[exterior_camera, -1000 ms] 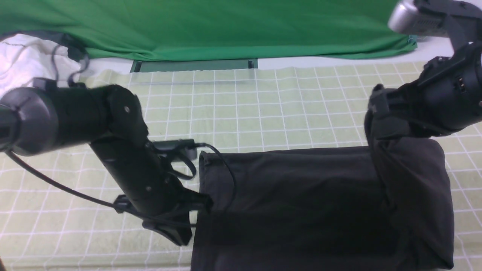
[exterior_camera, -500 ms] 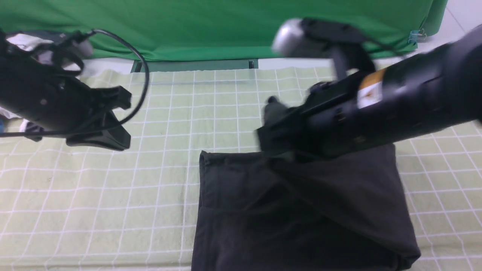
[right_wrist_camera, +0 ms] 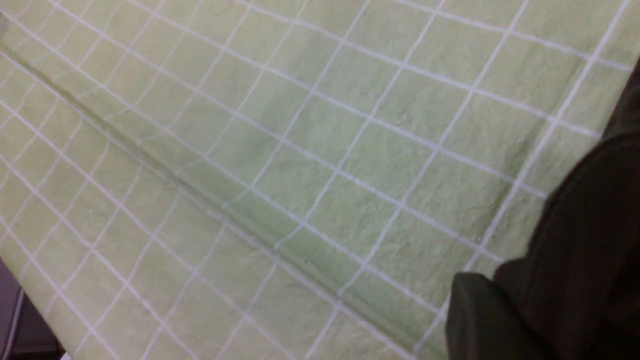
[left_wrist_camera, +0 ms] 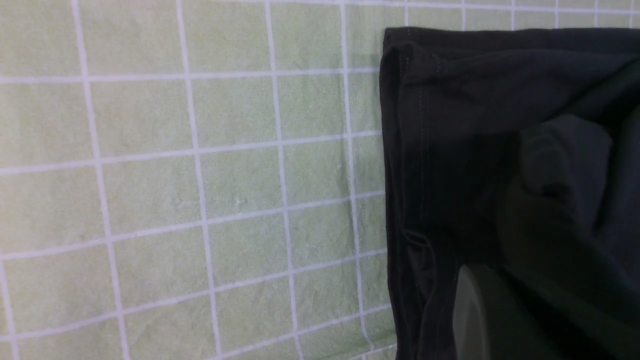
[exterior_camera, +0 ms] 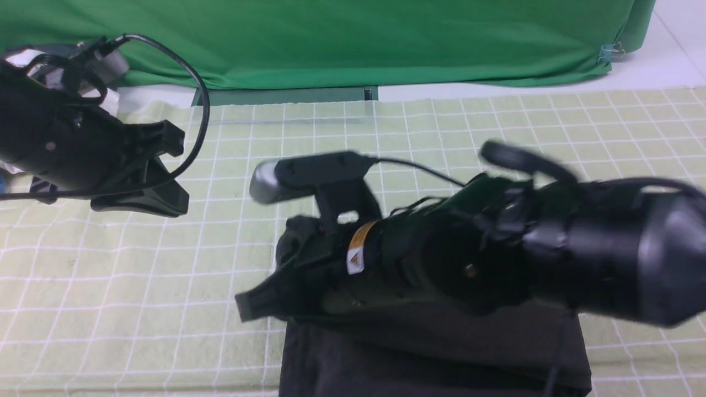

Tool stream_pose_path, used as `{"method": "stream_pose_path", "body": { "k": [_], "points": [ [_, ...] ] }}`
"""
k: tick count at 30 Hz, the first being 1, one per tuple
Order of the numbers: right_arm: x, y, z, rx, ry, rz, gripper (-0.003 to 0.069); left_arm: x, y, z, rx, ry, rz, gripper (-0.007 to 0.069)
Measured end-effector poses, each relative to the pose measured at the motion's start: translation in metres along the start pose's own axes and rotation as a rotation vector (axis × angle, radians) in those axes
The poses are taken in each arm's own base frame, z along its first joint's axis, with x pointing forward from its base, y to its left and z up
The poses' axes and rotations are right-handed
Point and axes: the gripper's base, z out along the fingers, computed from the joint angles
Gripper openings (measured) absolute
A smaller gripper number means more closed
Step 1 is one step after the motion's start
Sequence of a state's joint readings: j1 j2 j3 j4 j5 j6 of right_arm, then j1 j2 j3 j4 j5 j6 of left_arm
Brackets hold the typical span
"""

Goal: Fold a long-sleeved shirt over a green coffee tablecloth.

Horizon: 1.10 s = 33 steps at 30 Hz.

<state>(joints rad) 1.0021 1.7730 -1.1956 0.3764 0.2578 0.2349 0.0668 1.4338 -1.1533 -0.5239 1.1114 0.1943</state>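
The sticker [exterior_camera: 356, 251] on the right arm [exterior_camera: 496, 264] is unreadable.

Front overview, wrist close-ups sharing tablecloth [exterior_camera: 110, 275]

Deep green backdrop cloth [exterior_camera: 331, 38] (creased along its hem) meets white floor [exterior_camera: 675, 66].

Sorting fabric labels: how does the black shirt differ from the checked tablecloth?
The shirt is plain black; the tablecloth is pale green with a white grid. The shirt is folded small; the tablecloth is spread far wider. The shirt lies on top, the tablecloth beneath. Both are soft cloth.
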Motion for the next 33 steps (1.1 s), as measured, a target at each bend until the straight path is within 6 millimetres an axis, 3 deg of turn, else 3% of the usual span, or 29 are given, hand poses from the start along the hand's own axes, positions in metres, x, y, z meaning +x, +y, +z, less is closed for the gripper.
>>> {"method": "stream_pose_path", "body": {
  "k": [4,5,7,8,9,10,12,15,18,19,20,24,30,33],
  "points": [
    [0.008,-0.005,0.016,0.019,0.026,0.02,0.0178,0.0,0.0,0.0,0.0,0.0,0.007,0.0013],
    [0.011,-0.008,0.022,0.03,0.041,0.035,0.0265,0.0,0.0,0.0,0.0,0.0,0.011,0.0013],
    [0.012,-0.009,0.023,0.034,0.051,0.045,0.0359,0.0,0.0,0.0,-0.001,0.0,0.014,0.0013],
    [0.012,-0.008,0.021,0.032,0.053,0.046,0.0416,0.0,0.0,0.0,-0.001,0.0,0.015,0.0013],
    [0.012,-0.007,0.02,0.031,0.053,0.046,0.0416,0.0,0.0,0.0,-0.001,0.0,0.015,0.0013],
    [0.009,-0.005,0.012,0.026,0.06,0.042,0.0486,0.0,0.0,0.0,-0.001,0.0,0.017,0.0013],
    [0.003,-0.004,-0.002,0.019,0.061,0.025,0.0506,0.0,0.0,0.0,-0.001,-0.002,0.017,0.0013],
    [-0.008,-0.005,-0.024,0.013,0.049,-0.002,0.0483,0.0,0.0,0.0,-0.001,-0.003,0.019,0.0013],
    [-0.02,-0.011,-0.055,0.015,0.039,-0.048,0.0379,0.0,0.0,0.0,-0.001,-0.003,0.023,0.0013],
    [-0.027,-0.015,-0.08,0.02,0.044,-0.086,0.0276,0.0,0.0,0.0,0.002,-0.004,0.022,0.0013],
    [-0.028,-0.017,-0.083,0.025,0.043,-0.087,0.0252,0.0,0.0,0.0,0.003,-0.005,0.021,0.0013],
    [-0.034,-0.033,-0.14,0.079,0.078,-0.162,0.0039,-0.001,-0.004,0.0,0.043,-0.009,0.005,0.0013],
    [-0.021,-0.061,-0.21,0.289,0.198,-0.221,-0.0001,0.008,-0.002,0.012,0.087,0.022,-0.043,0.0013],
    [-0.014,-0.068,-0.232,0.37,0.231,-0.238,-0.0001,0.014,0.003,0.018,0.082,0.043,-0.034,0.0013]
  ]
}}
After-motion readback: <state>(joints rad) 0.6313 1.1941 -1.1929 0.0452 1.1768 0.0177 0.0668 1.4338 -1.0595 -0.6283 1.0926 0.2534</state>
